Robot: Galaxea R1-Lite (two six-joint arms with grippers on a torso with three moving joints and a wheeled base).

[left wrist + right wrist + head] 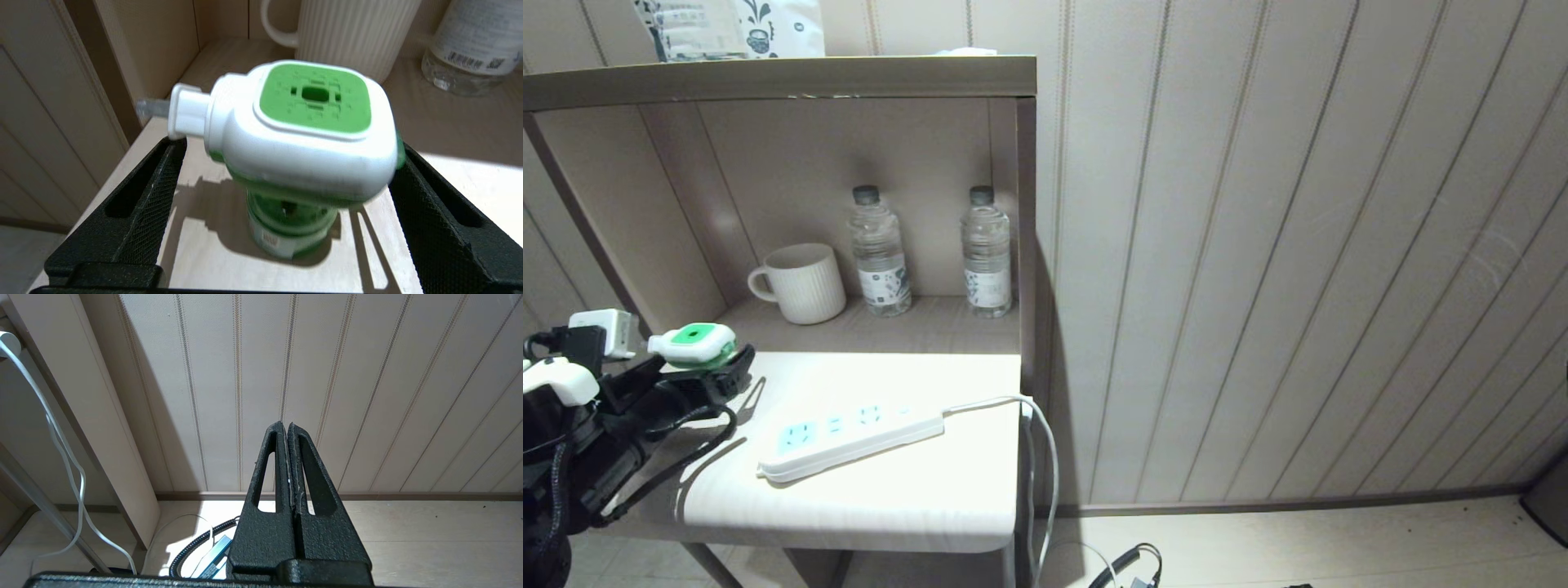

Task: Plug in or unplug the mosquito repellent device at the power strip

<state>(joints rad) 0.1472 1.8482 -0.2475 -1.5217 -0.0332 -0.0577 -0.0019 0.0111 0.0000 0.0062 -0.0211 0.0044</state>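
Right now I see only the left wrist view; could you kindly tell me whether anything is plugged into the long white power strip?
Observer: Nothing; the long white power strip lies on the white tabletop with empty sockets.
Operator: My open left gripper straddles the white, green-topped mosquito repellent device. Where's the strip from there?
Observer: To its right, clear of it, cord end farther right.
Operator: And the right gripper?
Observer: Shut, empty, facing the panelled wall.

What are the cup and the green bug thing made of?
The cup looks like ceramic: matte cream, thick-walled, with ribbed sides. The bug thing, the mosquito repellent device, looks like smooth, slightly shiny white plastic with a green plastic top. Its prong looks like metal, though it is blurred.
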